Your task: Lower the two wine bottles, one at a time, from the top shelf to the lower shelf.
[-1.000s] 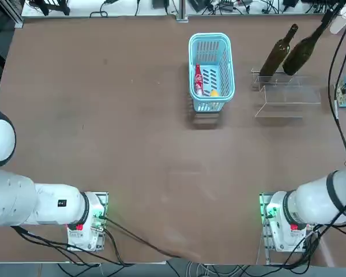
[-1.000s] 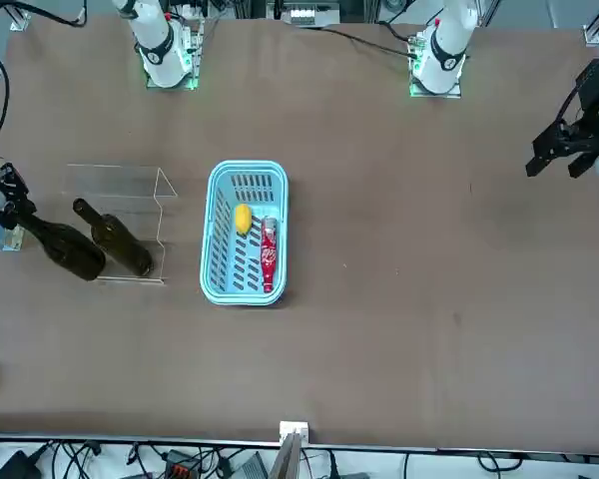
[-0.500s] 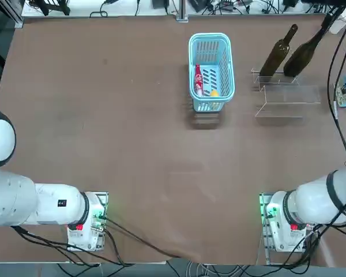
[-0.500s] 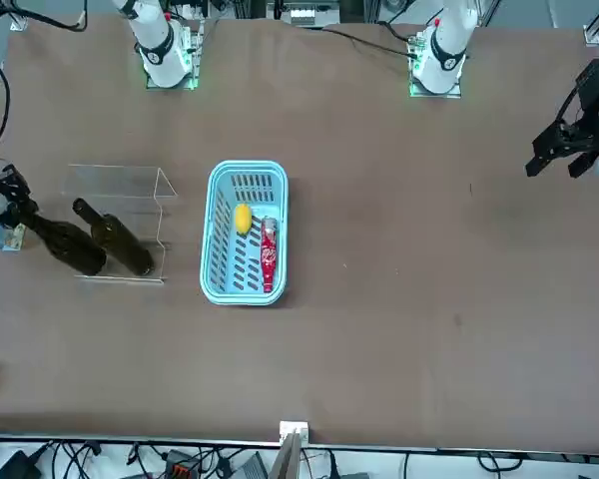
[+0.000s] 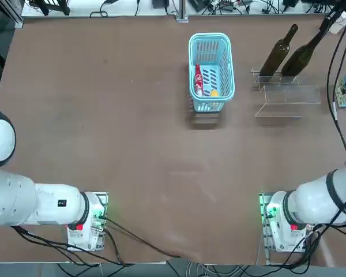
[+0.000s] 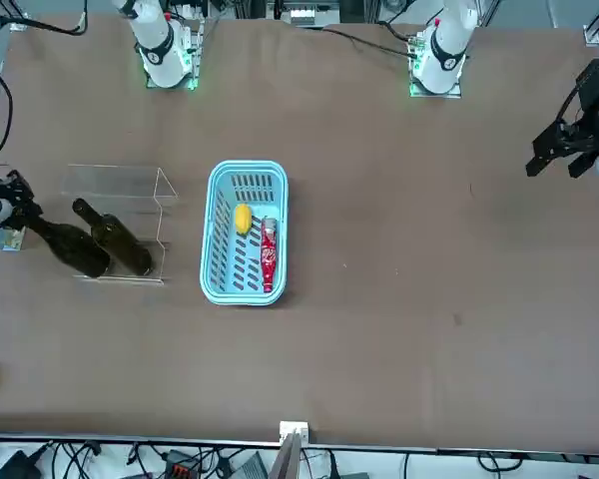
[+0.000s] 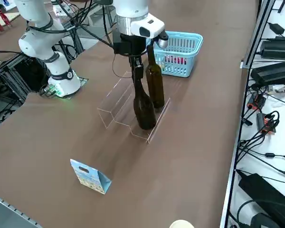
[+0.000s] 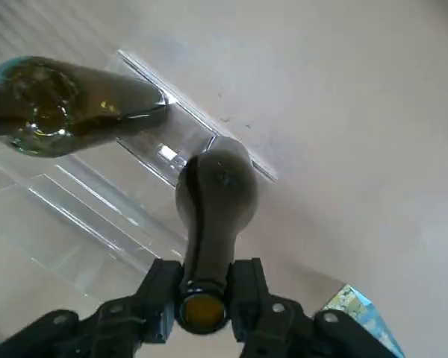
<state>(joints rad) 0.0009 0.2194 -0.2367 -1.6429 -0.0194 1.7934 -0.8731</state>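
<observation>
Wine bottles, two of them, stand upright on the lower shelf [image 7: 152, 124] of a clear acrylic stepped stand at the far right of the brown table [image 5: 132, 133]. Both are dark olive-brown glass with round, smooth bodies that narrow into long slim necks. The gripped bottle [image 7: 143, 108] is the one nearer the table's right edge; the other bottle [image 7: 155, 81] stands just beside it, on the side toward the basket, its mouth out of frame in the wrist view [image 8: 30, 104]. The right gripper [image 8: 204, 294] sits at the top of the gripped bottle's neck, its two dark fingers [image 8: 163, 292] pressed against the glass on either side just below the lip, closed firmly around it. In the side view that bottle's base sits at or just over the plate; whether it touches cannot be told. The top shelf [image 7: 115, 103], a see-through step with sharp folded edges, lies on the robot's side of the bottles and holds nothing. The light-blue plastic basket [image 5: 211, 69], with slotted walls and rounded corners, sits well apart toward the table's middle; inside lie a small red bottle [image 5: 199, 79] and a yellow rounded item [image 5: 214, 92]. A small blue printed card [image 7: 89, 176] stands folded near the table's right edge
</observation>
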